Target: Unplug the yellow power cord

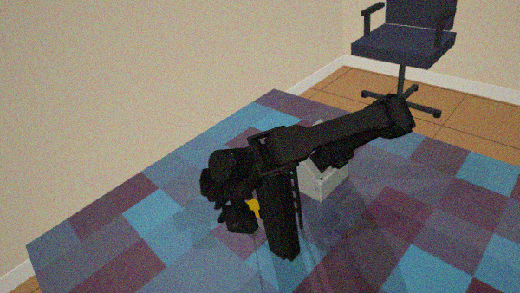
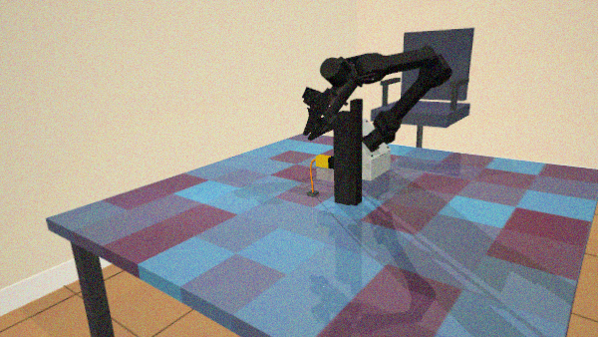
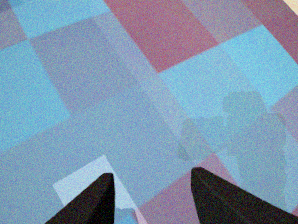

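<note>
- Black parallel-jaw claw (image 3: 149, 212): fingers partly closed with a gap between them, nothing gripped; wrist view shows only patchwork tabletop between the tips.
- Exterior view: claw (image 2: 313, 131) hangs in the air, pointing down and left, above the yellow plug (image 2: 324, 161) and apart from it.
- Yellow plug (image 1: 253, 207) sits against the side of the tall black upright power strip (image 2: 348, 152), partway up; not seated in a socket.
- Thin orange-yellow cord (image 2: 312, 175) drops from the plug to a small dark end piece on the tabletop.
- Black jointed arm (image 1: 342, 130) reaches over the strip from a pale grey base block (image 1: 322, 182).
- Blue-and-purple chequered tabletop (image 2: 199, 234); dark blue swivel chair (image 1: 405, 39) on the tiled floor behind.
</note>
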`<state>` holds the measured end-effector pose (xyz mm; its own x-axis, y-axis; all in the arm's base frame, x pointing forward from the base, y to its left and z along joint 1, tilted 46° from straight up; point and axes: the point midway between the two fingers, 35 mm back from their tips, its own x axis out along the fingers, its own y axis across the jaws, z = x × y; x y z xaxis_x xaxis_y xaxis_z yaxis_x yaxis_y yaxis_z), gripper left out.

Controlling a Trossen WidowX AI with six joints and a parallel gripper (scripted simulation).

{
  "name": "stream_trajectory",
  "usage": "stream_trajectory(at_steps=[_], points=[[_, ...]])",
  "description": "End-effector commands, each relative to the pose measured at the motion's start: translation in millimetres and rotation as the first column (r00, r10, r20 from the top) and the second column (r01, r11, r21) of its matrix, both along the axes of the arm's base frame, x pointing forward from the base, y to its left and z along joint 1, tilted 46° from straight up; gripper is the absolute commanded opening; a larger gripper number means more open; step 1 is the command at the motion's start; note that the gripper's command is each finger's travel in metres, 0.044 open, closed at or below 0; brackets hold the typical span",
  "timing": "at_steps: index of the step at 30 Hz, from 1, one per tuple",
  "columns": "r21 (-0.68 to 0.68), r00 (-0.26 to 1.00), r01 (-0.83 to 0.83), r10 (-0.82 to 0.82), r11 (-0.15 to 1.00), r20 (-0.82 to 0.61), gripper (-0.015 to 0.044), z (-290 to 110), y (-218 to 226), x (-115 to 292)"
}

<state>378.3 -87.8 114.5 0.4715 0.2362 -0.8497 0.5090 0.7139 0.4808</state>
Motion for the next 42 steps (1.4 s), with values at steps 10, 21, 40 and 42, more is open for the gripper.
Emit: stream_trajectory(at_steps=[10,21,40,42], points=[[0.339,0.633,0.614,-0.188,0.713,-0.751,0.0160,-122.3,-9.5,-96.9],[0.330,0.548,0.689,-0.165,0.646,-0.820,0.0160,-129.2,-6.4,-107.8],[0.330,0.547,0.689,-0.164,0.645,-0.821,0.0160,-109.2,13.4,-108.9],[0.331,0.547,0.689,-0.164,0.645,-0.821,0.0160,-107.0,15.8,-109.1]])
